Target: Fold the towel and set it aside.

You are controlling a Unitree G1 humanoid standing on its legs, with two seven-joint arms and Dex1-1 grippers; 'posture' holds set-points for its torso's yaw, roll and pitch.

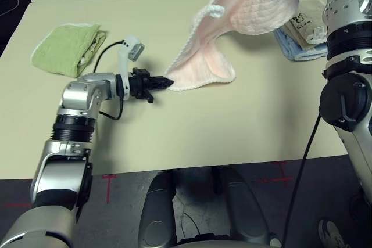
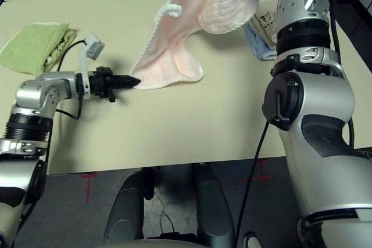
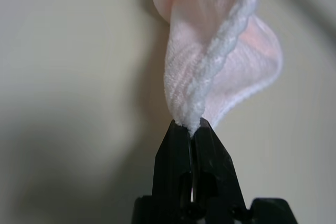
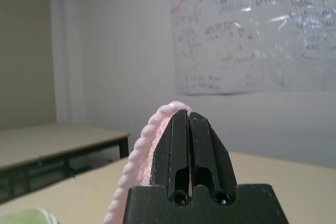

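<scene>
A: Where was the towel [image 1: 232,33] at that point?

B: Strung between both arms. The left gripper [image 1: 164,83], low over the table [image 1: 232,126], had its fingers [image 3: 181,153] pressed together on the white corded edge at a lower corner. The right gripper [image 4: 188,116], raised well above, had its fingers closed too, with a loop of that pale pink edging caught at their tips. Part of the cloth sagged onto the table just beside the left gripper; the rest hung in the air.

A: How would you expect it to handle?

B: Soft, light and floppy, I'd judge. It drooped and twisted between the two holds and kept no shape of its own. The corded hem looked the best place to pinch, at the corners, since the terry middle would only bunch up.

A: Anything you couldn't make out?

B: The upper part of the towel ran off the top of the head views, so the right gripper's hold showed from its own wrist camera. How much cloth sat between its fingers, I couldn't tell. The beige and light blue towels [image 1: 302,42] lay partly hidden behind the right arm, and the green towel [image 1: 67,47] sat well apart to the left.
</scene>
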